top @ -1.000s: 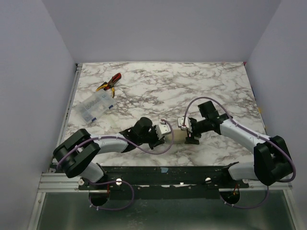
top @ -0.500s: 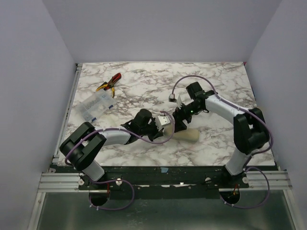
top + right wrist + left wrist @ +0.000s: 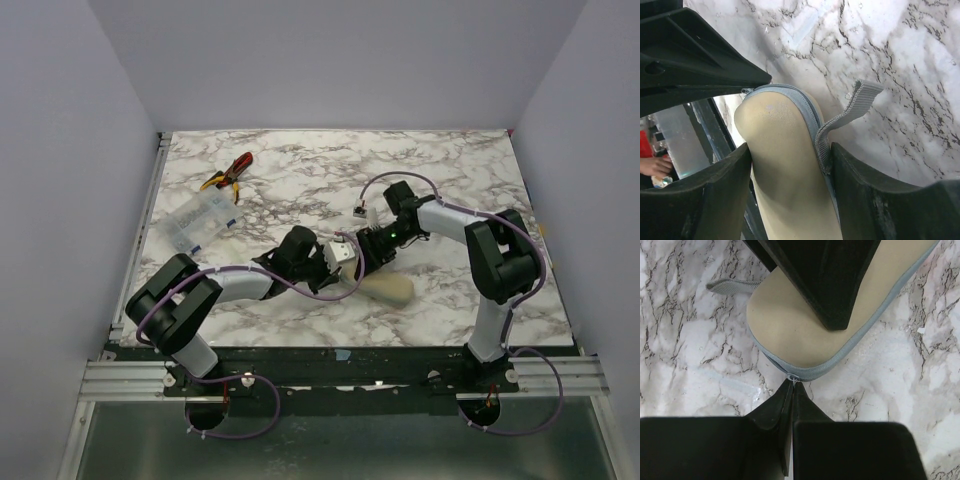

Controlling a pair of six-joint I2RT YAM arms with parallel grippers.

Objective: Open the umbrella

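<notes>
The umbrella itself is hidden; only a cream tube-shaped sleeve [image 3: 393,290] with a grey zipper edge shows, lying near the table's front middle. My left gripper [image 3: 350,264] is shut, its tips pinching the small metal zipper pull [image 3: 793,379] at the sleeve's rounded end [image 3: 790,335]. My right gripper [image 3: 372,252] is shut on the same end of the sleeve [image 3: 785,170], one finger on each side, with a grey strap loop [image 3: 860,97] pressed against one finger. The left gripper's black body [image 3: 700,50] shows just beyond the sleeve's end in the right wrist view.
Red-and-yellow pliers [image 3: 228,172] lie at the back left. A clear plastic box [image 3: 197,220] sits in front of them. Grey walls close in the marble table [image 3: 480,180] on three sides.
My right arm has swung from the right side round to the far side, its gripper sliding along the sleeve toward the left gripper. The sleeve's free end has turned toward the front right.
</notes>
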